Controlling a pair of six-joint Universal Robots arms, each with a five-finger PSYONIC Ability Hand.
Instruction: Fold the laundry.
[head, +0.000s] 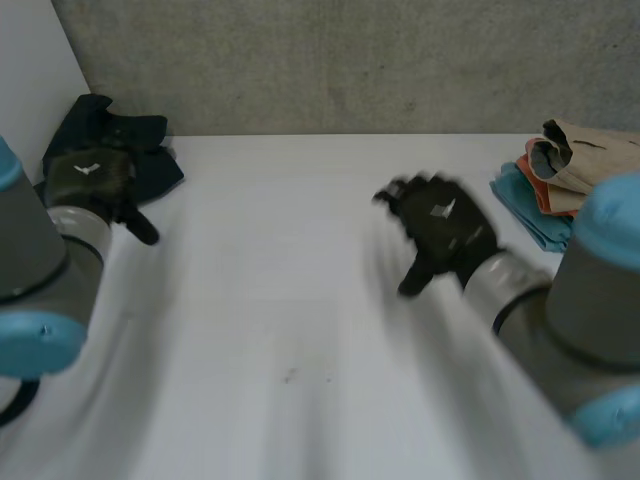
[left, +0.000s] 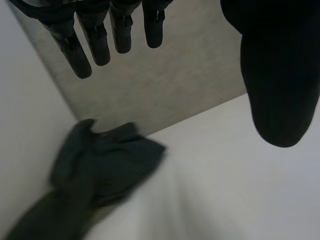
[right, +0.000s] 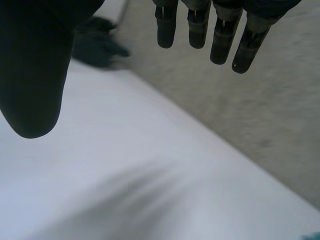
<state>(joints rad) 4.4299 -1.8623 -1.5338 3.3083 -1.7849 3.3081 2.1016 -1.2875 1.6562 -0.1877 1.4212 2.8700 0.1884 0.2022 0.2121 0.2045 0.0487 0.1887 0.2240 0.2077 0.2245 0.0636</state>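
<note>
A crumpled dark navy garment (head: 120, 140) lies at the table's far left corner, against the wall. My left hand (head: 92, 180) hovers just in front of it, fingers straight and holding nothing; in the left wrist view the garment (left: 100, 170) lies beyond the fingers (left: 95, 40), apart from them. My right hand (head: 445, 235) is over the middle of the table, open and empty. In the right wrist view its fingers (right: 220, 35) hang above bare table, with the dark garment (right: 97, 47) far off.
A stack of folded clothes sits at the far right edge: a beige piece (head: 590, 155) on top, an orange one (head: 535, 190) and a teal one (head: 525, 215) beneath. A grey wall (head: 350, 60) runs along the table's back.
</note>
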